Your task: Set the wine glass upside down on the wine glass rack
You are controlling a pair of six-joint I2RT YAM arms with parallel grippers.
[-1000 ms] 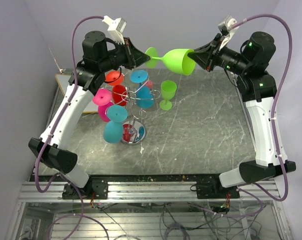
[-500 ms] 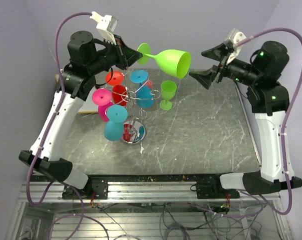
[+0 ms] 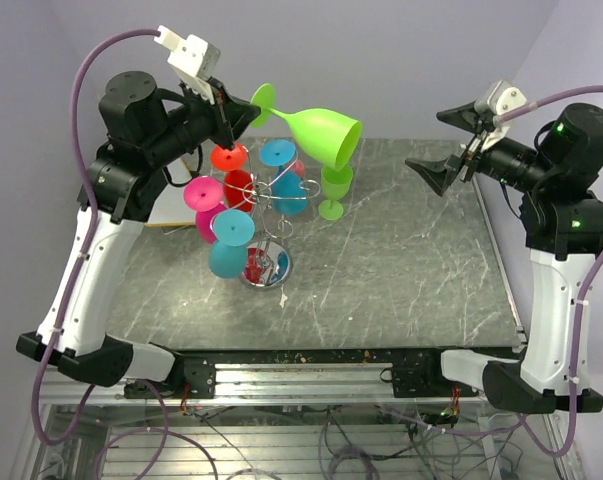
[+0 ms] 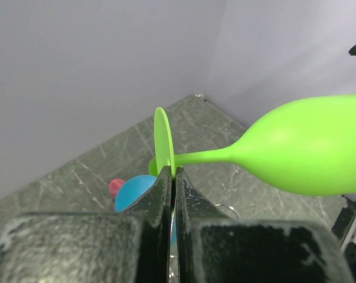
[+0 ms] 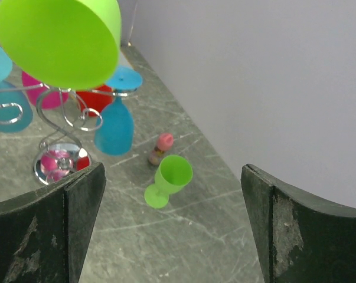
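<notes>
My left gripper is shut on the foot of a bright green wine glass. It holds the glass in the air above the wine glass rack, lying sideways with the bowl tilted down to the right. The rack is a silver wire stand on a shiny round base. Several red, pink and blue glasses hang upside down on it. My right gripper is open and empty, well to the right of the glass. In the right wrist view the bowl's mouth faces the camera above the rack.
A smaller green glass stands upright on the grey marble table just right of the rack, also seen in the right wrist view. A small pink-capped object sits behind it. The purple walls are close at the back and sides.
My right gripper let go of the bowl, opened wide and drew back to the right. The left arm carried the glass left and up, and the bowl now tips downward.
</notes>
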